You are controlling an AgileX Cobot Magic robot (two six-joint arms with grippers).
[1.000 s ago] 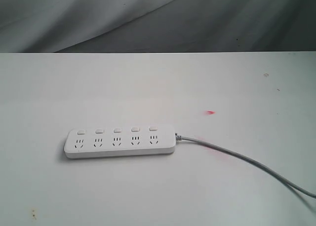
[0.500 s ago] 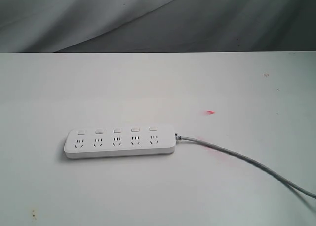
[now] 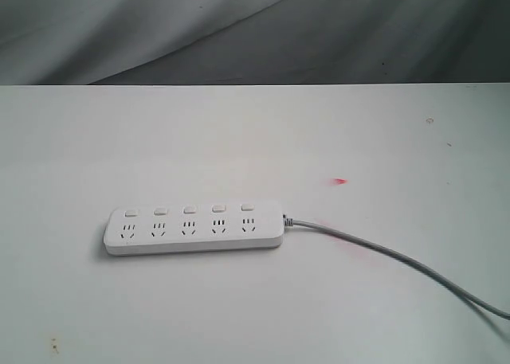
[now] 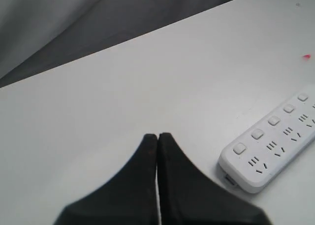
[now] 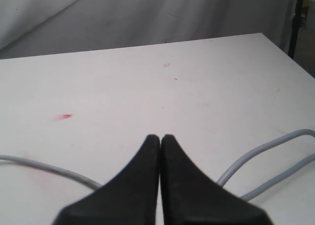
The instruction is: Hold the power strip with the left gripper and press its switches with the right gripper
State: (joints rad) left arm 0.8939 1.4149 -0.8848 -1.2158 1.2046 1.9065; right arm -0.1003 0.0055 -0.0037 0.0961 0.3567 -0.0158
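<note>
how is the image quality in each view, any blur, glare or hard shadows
Exterior view: soft even light, only a thin shadow under the power strip, no glare on the table. Left wrist view: the left end effector is a featureless black shape, sockets legible. Right wrist view: the right end effector equally dark, the cord easy to see.

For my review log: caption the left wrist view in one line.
Left pincer shut and empty, clear of the power strip lying on the white table.

power strip (image 3: pixel 195 228): white | cord (image 3: pixel 398 262): grey | table (image 3: pixel 239 133): white
</note>
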